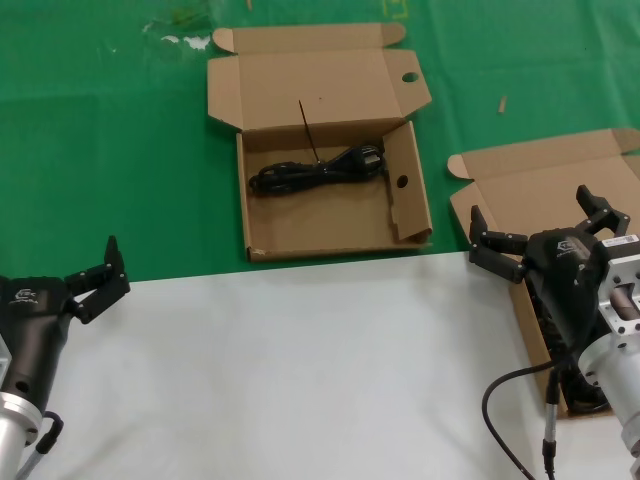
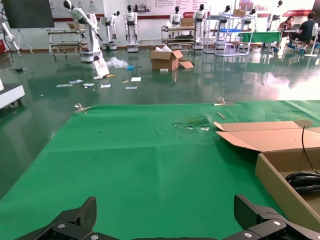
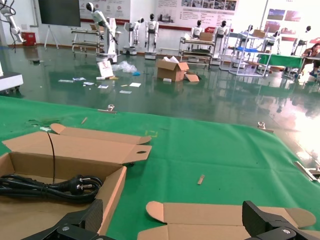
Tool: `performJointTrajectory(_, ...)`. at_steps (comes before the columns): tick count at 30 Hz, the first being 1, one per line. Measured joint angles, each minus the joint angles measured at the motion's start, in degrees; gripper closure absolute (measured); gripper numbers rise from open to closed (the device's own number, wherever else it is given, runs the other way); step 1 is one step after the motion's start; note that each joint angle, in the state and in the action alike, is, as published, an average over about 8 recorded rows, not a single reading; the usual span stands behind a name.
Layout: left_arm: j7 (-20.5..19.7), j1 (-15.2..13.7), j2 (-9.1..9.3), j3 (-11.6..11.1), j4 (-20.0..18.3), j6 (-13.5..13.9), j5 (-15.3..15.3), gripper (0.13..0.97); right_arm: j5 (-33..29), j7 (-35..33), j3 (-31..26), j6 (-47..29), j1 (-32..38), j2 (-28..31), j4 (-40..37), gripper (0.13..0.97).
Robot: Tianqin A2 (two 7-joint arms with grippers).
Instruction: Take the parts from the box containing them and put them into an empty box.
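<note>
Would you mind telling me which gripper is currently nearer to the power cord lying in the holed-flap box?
The right. The right gripper hangs over the plain-lidded box, just beside the holed-flap box holding the power cord; the left gripper sits farther off.

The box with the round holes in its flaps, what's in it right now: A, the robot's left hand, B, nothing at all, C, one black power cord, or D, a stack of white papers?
C: a single bundled black power cord lies along the far side of the round-holed box, and neither hand is inside it.
</note>
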Motion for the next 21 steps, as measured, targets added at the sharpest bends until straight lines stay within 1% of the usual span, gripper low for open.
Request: performJointTrajectory(21,0.00,0.00,0.00,0.00,0.00,0.00,0.00,0.132,0.00,0.00,0.00,0.00,0.00,0.00,0.00,0.129)
